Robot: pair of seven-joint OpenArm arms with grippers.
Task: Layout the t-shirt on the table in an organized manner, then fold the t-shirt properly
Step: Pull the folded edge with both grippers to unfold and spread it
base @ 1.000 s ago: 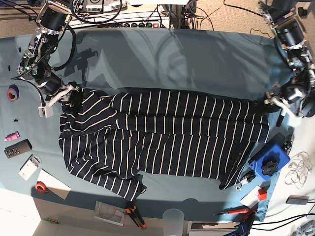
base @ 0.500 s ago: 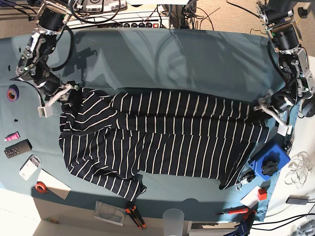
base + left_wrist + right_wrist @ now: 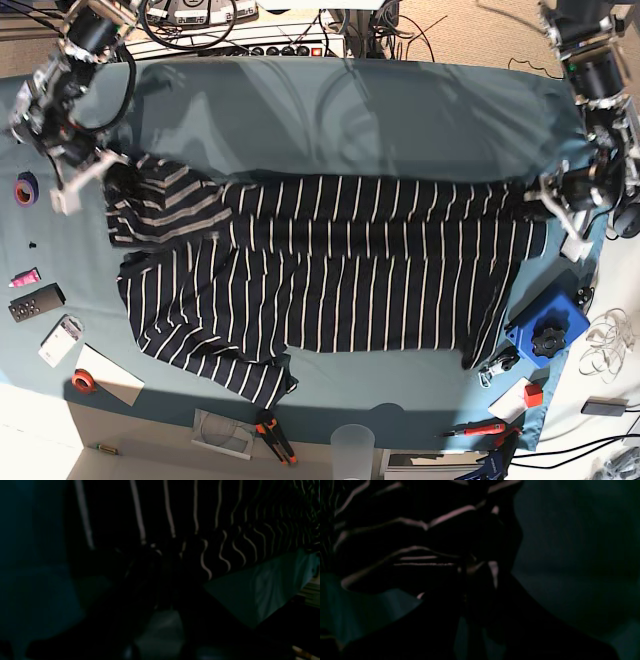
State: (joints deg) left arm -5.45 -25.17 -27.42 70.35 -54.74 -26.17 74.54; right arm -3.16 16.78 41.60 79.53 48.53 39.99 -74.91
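Note:
The dark t-shirt (image 3: 340, 270) with thin white stripes lies stretched left to right across the teal table (image 3: 380, 120). In the base view my right gripper (image 3: 108, 175) is at the shirt's upper left corner, shut on a bunched fold that is pulled up and out. My left gripper (image 3: 537, 203) pinches the shirt's right edge, and the cloth runs taut between the two. The right wrist view is very dark: the right gripper (image 3: 472, 565) closes on striped cloth (image 3: 395, 537). In the dim left wrist view the left gripper (image 3: 162, 552) meets the striped edge (image 3: 225, 530).
Along the table's left edge lie a purple tape roll (image 3: 26, 188), a black remote (image 3: 36, 302) and a red tape roll (image 3: 84, 380). A blue box (image 3: 546, 335) sits just below the shirt's right end. Orange pliers (image 3: 272, 437) and a clear cup (image 3: 352, 443) are at the front.
Both grippers went from open to shut on the shirt. The right one pulled the upper left corner up and left; the left one drew the right edge outward, stretching the shirt flatter.

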